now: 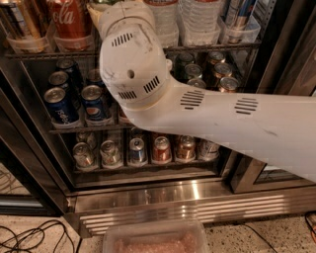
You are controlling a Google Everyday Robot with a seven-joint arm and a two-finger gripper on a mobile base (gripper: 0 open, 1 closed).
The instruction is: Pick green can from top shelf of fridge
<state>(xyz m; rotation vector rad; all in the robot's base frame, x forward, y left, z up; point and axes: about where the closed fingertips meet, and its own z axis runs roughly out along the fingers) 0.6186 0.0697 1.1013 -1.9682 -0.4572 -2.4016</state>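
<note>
The arm (212, 118) reaches into the fridge (148, 195) toward the top shelf (44, 55), so its joint covers the green can (96, 9) (a pale sliver beside the red Coca-Cola can (69, 20)); the gripper is hidden there too; whether it is open or closed, I cannot tell.

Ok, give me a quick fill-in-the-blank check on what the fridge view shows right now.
1. The ___ Coca-Cola can stands on the top shelf.
2. The Pepsi cans sit on the rack directly ___ the top shelf.
3. The gripper is out of view, somewhere past the white arm, which enters from the picture's ___ edge.
Missing words: red; below; right.
</note>
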